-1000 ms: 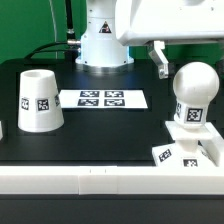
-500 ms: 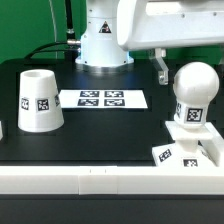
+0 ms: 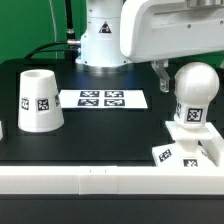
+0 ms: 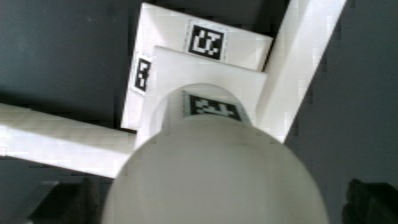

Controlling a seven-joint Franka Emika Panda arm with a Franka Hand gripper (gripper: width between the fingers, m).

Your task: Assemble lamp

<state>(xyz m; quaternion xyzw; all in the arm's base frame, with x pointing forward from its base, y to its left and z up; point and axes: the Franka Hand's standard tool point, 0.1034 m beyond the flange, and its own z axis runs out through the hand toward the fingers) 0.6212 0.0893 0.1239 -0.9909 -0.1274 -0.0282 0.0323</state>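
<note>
The white rounded bulb (image 3: pixel 194 92) stands upright on the flat square base (image 3: pixel 186 131) at the exterior view's right, both with black-and-white tags. The tapered shade (image 3: pixel 38 100) stands alone, mouth down, at the exterior view's left. My gripper (image 3: pixel 176 68) hangs just behind the top of the bulb; one dark finger (image 3: pixel 160 68) shows beside it. In the wrist view the bulb (image 4: pixel 214 170) fills the space between my two dark fingers (image 4: pixel 365 200), with gaps on both sides. The gripper (image 4: pixel 214 208) is open and empty. The base (image 4: pixel 178 60) lies beyond the bulb.
The marker board (image 3: pixel 102 99) lies flat on the black table between shade and bulb. The white robot body (image 3: pixel 100 40) stands at the back. A white rail (image 3: pixel 80 180) runs along the table's front edge, close to the base; its bars cross the wrist view (image 4: pixel 302 60).
My hand has moved down slightly, coming closer over the bulb. The bulb, base and shade have not moved.
</note>
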